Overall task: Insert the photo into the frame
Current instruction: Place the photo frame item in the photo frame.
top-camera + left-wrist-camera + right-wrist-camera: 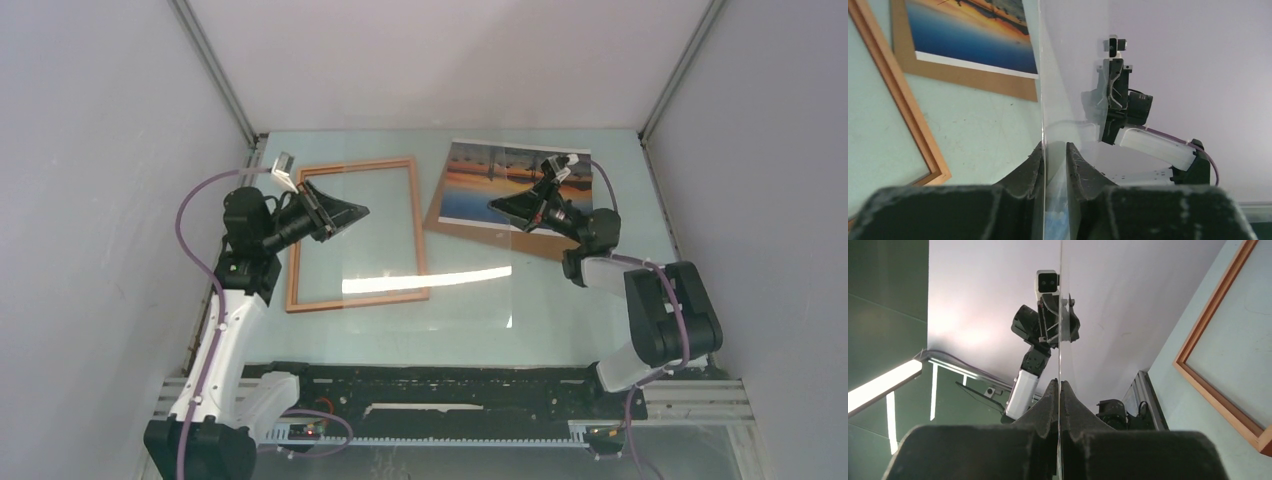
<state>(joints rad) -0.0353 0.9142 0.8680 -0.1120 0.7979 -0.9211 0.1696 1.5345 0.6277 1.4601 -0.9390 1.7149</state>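
Right gripper pinched clear rectangular pane (450,250), left gripper was still closing around its opposite edge; reddish-brown wooden frame (365,164) lay nine o'clock of orange-sunset paper photo (490,175).

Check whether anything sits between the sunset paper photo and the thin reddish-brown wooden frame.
Yes: a clear rigid pane, pinched at one edge by the right gripper, with the left gripper still closing around the opposite edge, hangs over the frame's right side and the gap toward the photo.

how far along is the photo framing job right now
Little looks done: the frame lies empty. In hand: right pincer is shut on a clear pane, left pincer is still closing around its opposite edge. Left: the photo lies on the board, right of the frame, not yet in it.
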